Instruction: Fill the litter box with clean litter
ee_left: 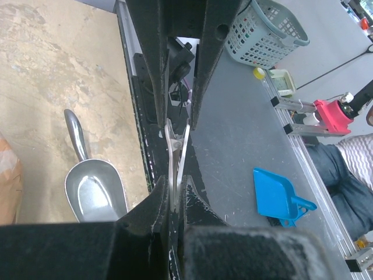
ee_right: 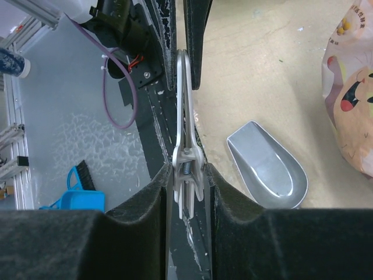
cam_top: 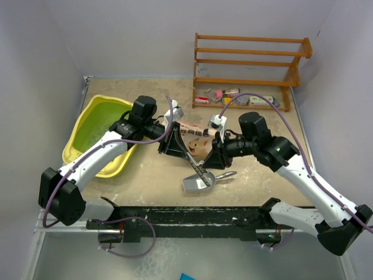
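As left gripper [cam_top: 169, 143] and right gripper [cam_top: 215, 156] pinch one silver clip [ee_right: 185, 131], the bag [cam_top: 196, 140] sits between; scoop [cam_top: 200, 182] nearby.

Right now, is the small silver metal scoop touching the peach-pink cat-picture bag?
Apart. The right wrist view shows bare table between the silver metal scoop and the peach-pink bag.

bag [cam_top: 198, 143] and scoop [cam_top: 198, 182] crowd the middle, open tabletop [cam_top: 154, 172] between scoop and litter box [cam_top: 77, 129]
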Controlling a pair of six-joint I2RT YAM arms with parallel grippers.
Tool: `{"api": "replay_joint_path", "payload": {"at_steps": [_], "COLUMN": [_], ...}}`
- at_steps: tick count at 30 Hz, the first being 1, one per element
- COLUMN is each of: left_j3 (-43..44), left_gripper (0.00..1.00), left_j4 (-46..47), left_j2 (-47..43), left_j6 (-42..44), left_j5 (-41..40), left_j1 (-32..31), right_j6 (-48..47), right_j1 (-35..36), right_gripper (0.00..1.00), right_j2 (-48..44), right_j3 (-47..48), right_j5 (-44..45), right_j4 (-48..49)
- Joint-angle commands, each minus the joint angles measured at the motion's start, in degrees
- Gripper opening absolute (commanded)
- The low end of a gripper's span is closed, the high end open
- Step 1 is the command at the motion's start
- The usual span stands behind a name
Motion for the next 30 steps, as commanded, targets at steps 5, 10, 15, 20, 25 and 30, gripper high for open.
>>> {"api": "replay_joint_path", "payload": {"at_steps": [5, 10, 15, 20, 25, 30], "left_j3": [1.6, 1.5, 1.5, 1.6, -0.2, -3.3], "left_gripper": [0.0, 0.0, 0.05, 0.41, 0.49, 0.48], "left_j4": [2.6, 2.8, 2.8, 2.2, 3.9, 8.2], "left_j2": [-0.1, 0.0, -0.1, -0.7, -4.4, -9.4], "left_j6": [-0.2, -0.5, -0.7, -1.1, 0.5, 4.2], "left_j5": [1.8, 1.8, 0.2, -8.5, -21.4, -37.4], "left_j1": [-0.1, -0.1, -0.1, -0.1, -0.1, -0.1], "right_j6": [-0.6, -0.5, -0.3, -1.8, -6.4, -16.9], "right_j1": [0.0, 0.0, 0.0, 0.1, 0.1, 0.0], "right_gripper": [0.38, 0.41, 0.03, 0.0, 0.0, 0.0], "right_j2": [0.4, 0.3, 0.0, -0.1, -0.4, -1.5], "right_j3": [0.1, -0.7, -0.9, 0.3, 4.3, 9.0], "right_j5": [-1.3, -1.2, -0.1, 8.0, 25.4, 40.5], "right_j4": [0.6, 0.7, 0.9, -4.7, -11.8, -10.9]}}
